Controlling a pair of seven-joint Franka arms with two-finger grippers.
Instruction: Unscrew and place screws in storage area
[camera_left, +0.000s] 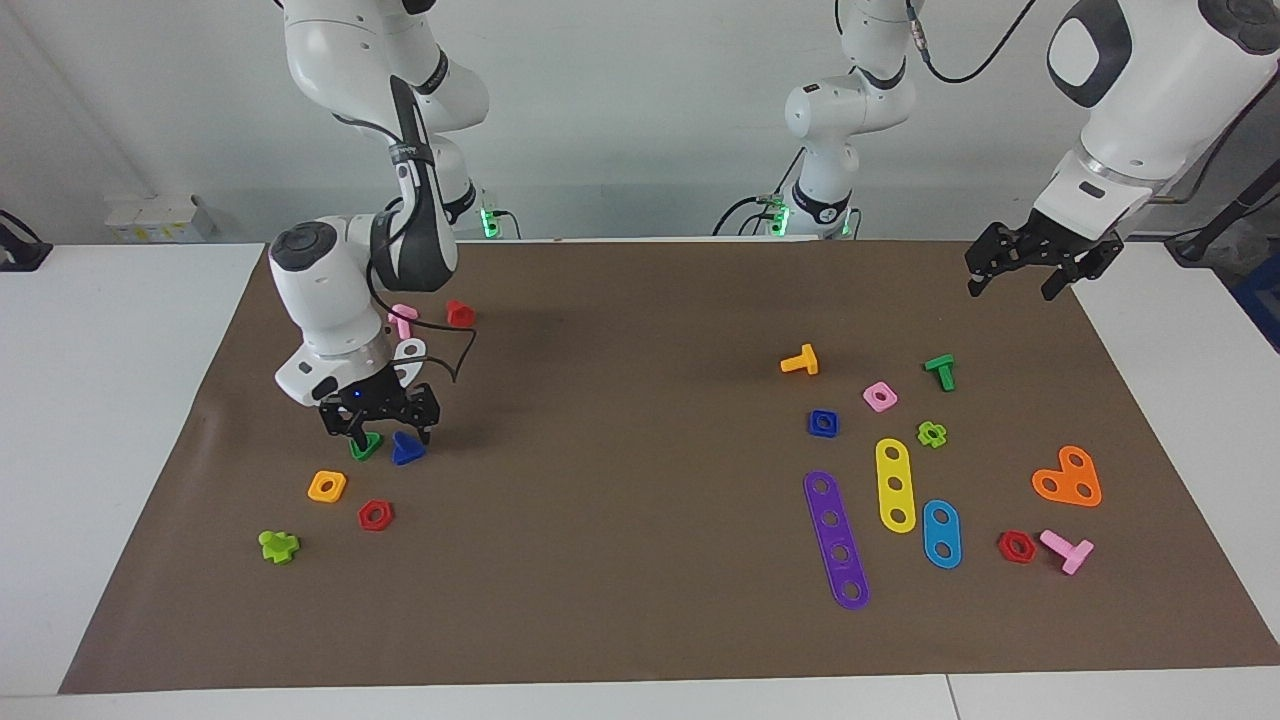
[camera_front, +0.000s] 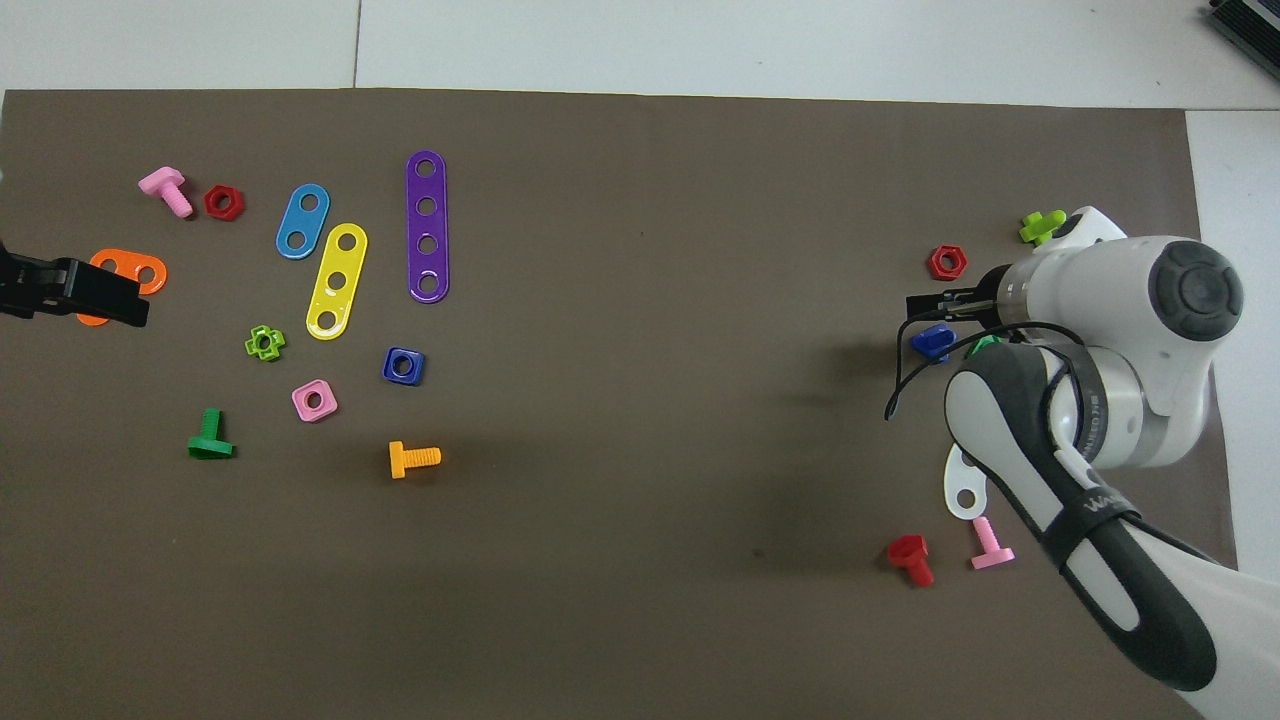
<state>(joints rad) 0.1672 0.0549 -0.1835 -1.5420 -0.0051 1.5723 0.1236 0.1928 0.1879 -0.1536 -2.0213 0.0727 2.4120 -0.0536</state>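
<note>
The dark blue triangular-headed bolt (camera_left: 406, 450) is seen lying on the brown paper mat (camera_left: 620, 600) toward the right arm's end of the desk, just beside the green triangular nut (camera_left: 364, 447). It is held by nothing. The right tool (camera_left: 379, 432) is poised just above these two pieces, its fingers spread apart, one over the green nut and the other beside the bolt's head. In the overhead view the bolt (camera_front: 932, 341) is exposed next to the tool's fingertips, while most of the green nut is covered by the arm.

Farther from the robots in the same group lie an orange square nut (camera_left: 327, 486), a red hexagonal nut (camera_left: 375, 515) and a lime cross-shaped bolt (camera_left: 278, 545). Nearer to the robots a white holed strip (camera_left: 411, 351), a pink bolt (camera_left: 402, 319) and a red bolt (camera_left: 459, 314) are found.

The left tool (camera_left: 1032, 277) is held in the air over the mat's edge at the left arm's end of the desk, its fingers apart and nothing between them; that arm waits.
</note>
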